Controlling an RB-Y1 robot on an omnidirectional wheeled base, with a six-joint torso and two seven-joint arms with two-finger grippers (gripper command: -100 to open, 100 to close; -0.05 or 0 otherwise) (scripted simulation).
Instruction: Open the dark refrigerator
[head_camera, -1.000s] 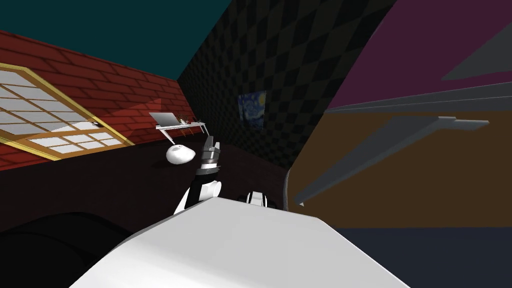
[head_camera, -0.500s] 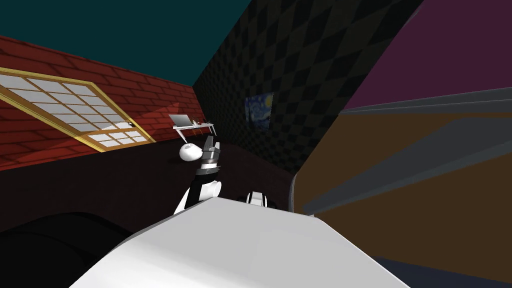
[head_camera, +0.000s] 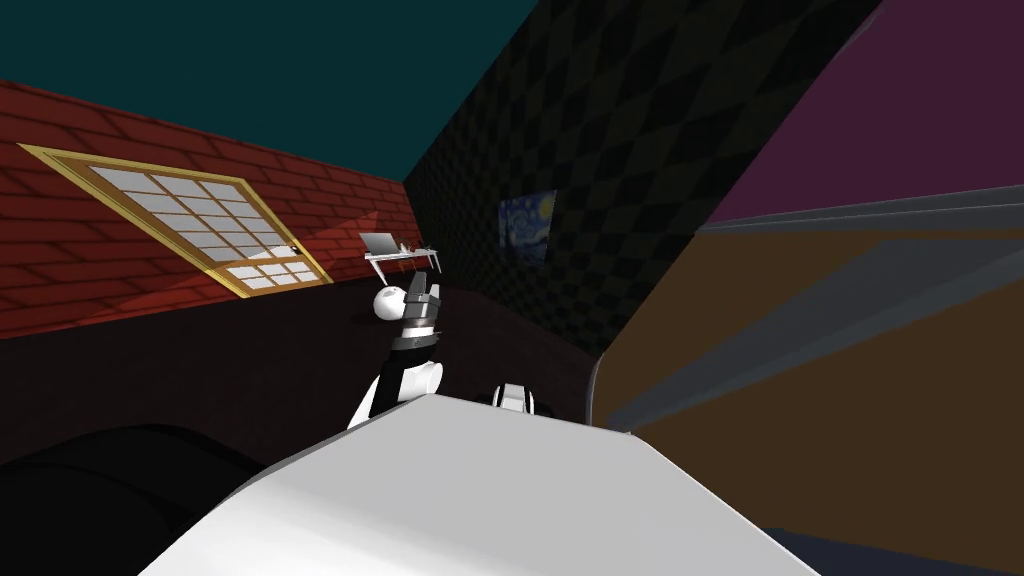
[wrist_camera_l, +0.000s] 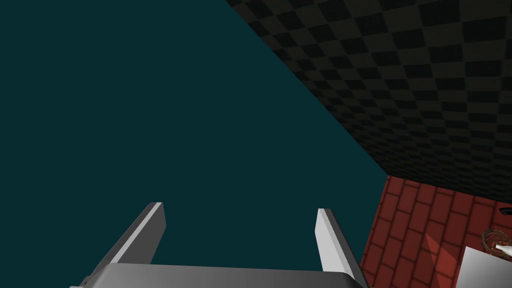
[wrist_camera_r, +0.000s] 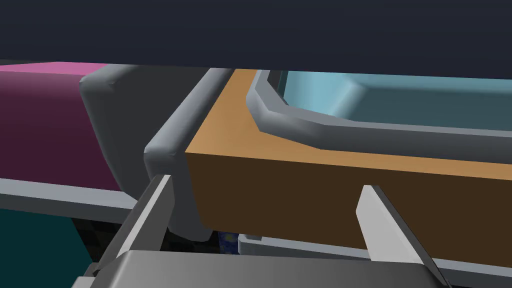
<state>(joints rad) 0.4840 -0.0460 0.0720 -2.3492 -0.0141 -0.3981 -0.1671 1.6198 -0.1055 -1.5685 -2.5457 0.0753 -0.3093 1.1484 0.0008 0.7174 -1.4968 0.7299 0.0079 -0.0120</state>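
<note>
Your right hand, released with its fingers spread wide and gripping nothing, faces the narrow edge of the brown refrigerator door, which lies near and straight ahead of it. What looks to be the grey handle wraps the door's corner just beside one finger, off-centre from the hand's gap. The coming move therefore seems to turn on a small sideways shift to bring that handle between the fingers.

In the head view the handle's long axis runs along the door's outer face, from close in front of you out to your right. The right arm is plainly the nearer one. Your left hand stands raised toward the middle of the room, well apart from the door, its fingers also parted and holding nothing.

The right wrist view gives you the door's thickness, a grey gasket rimming its inner face and a pale blue liner inside that rim, under a dark navy surface. With the inner face in sight, the door appears to stand off its cabinet, though you cannot tell how far. The head view gives you the broad outer face and the handle's length.
</note>
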